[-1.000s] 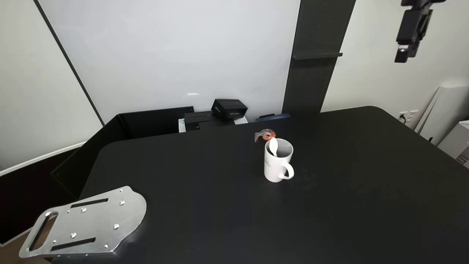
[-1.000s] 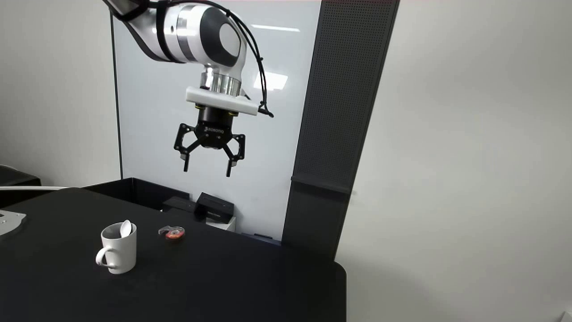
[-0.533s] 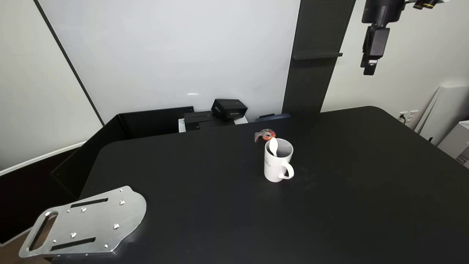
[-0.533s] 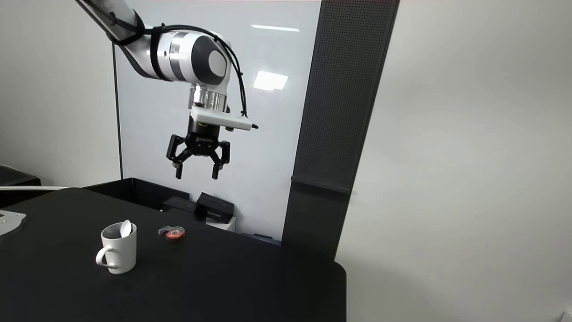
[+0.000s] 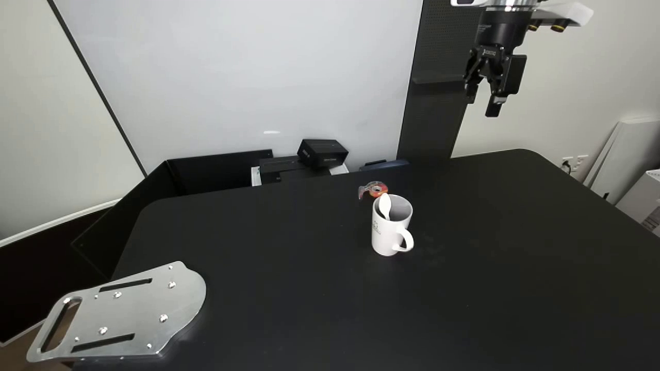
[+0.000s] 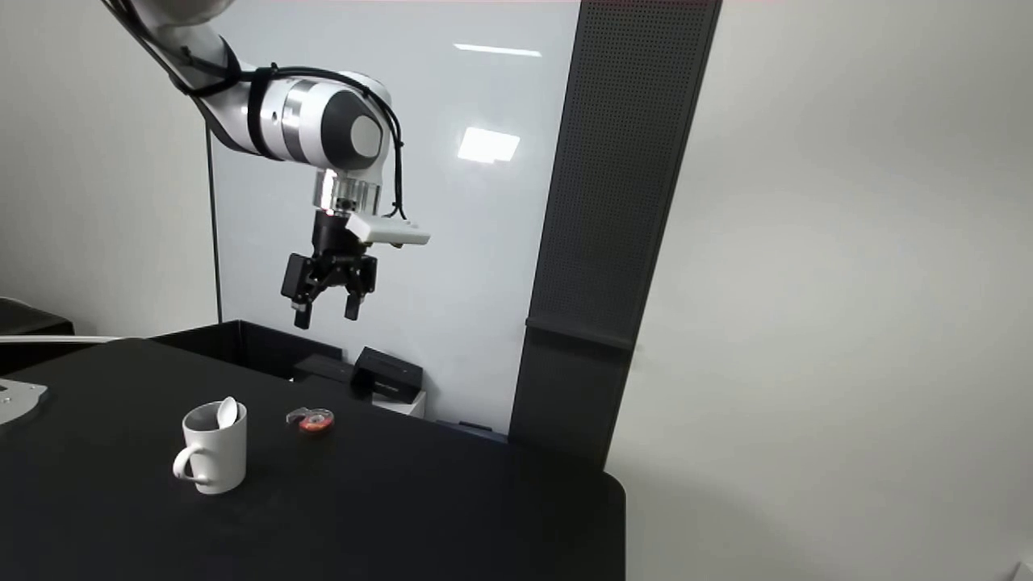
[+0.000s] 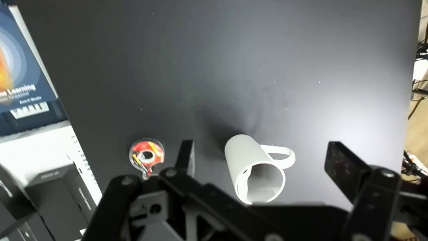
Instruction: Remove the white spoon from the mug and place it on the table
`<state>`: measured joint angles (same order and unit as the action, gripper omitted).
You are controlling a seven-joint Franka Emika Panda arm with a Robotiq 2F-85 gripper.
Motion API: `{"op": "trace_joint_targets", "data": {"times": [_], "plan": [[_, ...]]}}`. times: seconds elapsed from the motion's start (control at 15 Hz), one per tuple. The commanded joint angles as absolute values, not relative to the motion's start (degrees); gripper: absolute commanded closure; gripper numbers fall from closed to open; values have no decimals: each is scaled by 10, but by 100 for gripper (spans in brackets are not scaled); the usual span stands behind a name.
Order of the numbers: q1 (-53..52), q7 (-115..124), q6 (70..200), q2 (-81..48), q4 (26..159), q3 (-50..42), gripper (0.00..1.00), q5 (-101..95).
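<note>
The white mug (image 5: 385,236) stands upright on the black table (image 5: 289,268); it also shows in an exterior view (image 6: 223,461) and in the wrist view (image 7: 241,154). The white spoon (image 5: 385,206) stands inside it, its bowl end up and leaning on the rim; the spoon also shows in an exterior view (image 6: 227,412) and in the wrist view (image 7: 243,185). The lower part of the spoon is hidden in the mug. My gripper (image 6: 328,312) is open and empty, high above the table and apart from the mug. In the wrist view the mug appears between the fingers (image 7: 344,170).
A red tape dispenser (image 5: 375,189) lies on the table behind the mug. A grey metal plate with holes (image 5: 139,309) lies at the table's corner. Black boxes (image 5: 323,153) and a book (image 7: 20,67) are beyond the table edge, near the whiteboard.
My gripper has moved left and lower in both exterior views, and it has turned about its vertical axis. It stays open. The mug and spoon have not moved.
</note>
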<state>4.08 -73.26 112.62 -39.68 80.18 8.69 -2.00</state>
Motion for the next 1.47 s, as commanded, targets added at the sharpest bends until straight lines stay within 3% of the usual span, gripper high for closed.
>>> {"op": "trace_joint_targets", "data": {"times": [0.0,0.53,0.6,1.4], "plan": [[50,-835,1120,-391,798,116,0,9],[39,-1052,1013,-410,769,140,0,67],[32,-1019,1058,-396,799,125,0,71],[28,-1050,1027,-399,792,125,0,71]]}}
